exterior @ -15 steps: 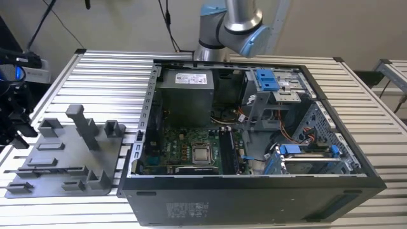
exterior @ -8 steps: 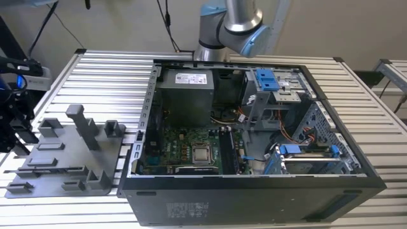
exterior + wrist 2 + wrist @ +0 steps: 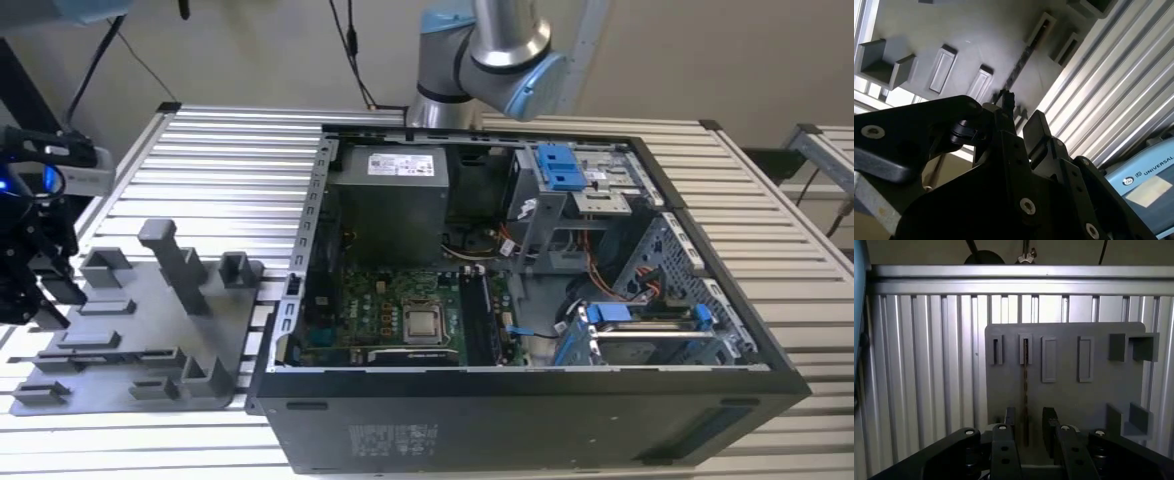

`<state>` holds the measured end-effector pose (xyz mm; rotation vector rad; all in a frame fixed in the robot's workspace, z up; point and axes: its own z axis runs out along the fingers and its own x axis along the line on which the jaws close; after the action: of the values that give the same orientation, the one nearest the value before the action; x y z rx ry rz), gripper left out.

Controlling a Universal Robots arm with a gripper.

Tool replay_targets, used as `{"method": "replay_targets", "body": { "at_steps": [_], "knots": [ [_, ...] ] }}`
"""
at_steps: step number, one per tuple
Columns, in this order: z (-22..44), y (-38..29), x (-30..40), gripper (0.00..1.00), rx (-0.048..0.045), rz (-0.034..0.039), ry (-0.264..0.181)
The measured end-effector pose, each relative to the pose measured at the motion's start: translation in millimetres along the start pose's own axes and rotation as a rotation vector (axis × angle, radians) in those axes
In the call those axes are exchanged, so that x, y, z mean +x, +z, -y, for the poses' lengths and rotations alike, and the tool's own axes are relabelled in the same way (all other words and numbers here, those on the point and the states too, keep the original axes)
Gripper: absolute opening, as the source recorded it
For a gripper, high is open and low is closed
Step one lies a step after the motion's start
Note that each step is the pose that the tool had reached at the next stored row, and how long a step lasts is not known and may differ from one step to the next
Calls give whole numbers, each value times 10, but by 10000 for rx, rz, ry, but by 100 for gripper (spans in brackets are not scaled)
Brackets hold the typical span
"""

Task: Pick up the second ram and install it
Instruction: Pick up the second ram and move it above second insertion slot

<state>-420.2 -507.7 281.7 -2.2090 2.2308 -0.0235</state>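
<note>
Claw (image 3: pixel 1027 414): black, two fingers, part open, nothing held. In the first wrist view one finger stands on each side of the memory stick, with a gap on either side. Memory stick (image 3: pixel 1025 380), the second one of the task: thin, dark, seen edge-on, standing on its long edge in a grey holder (image 3: pixel 1089 395), its far end tucked into a raised guide. In the second wrist view the memory stick (image 3: pixel 1016 72) runs from the fingertips towards that guide. Holder: flat grey plate with several raised guides and blocks, lying on the slatted metal table (image 3: pixel 227 170) at the exterior view's left, close beside the open computer case (image 3: pixel 534 430) and its green board (image 3: pixel 387 310). Step in hand, by judgement: the grasp, not yet closed. Handling notes: the memory stick sits nearer one finger than the other, so the nearer one would probably push it sideways on closing. Centre the claw across it first. Keep the fingers square to its flat faces so both meet it together. Close gently, since the part is thin and likely to tilt or bind in its guide under a skewed squeeze.
</note>
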Motion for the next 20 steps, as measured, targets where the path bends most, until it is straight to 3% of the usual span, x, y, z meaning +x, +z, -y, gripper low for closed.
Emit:
{"method": "replay_targets", "body": {
  "at_steps": [13, 20],
  "knots": [
    [0, 31, 0, 36, 1, 1, 0],
    [-1, 97, -1, 36, -1, -2, -1]
  ]
}}
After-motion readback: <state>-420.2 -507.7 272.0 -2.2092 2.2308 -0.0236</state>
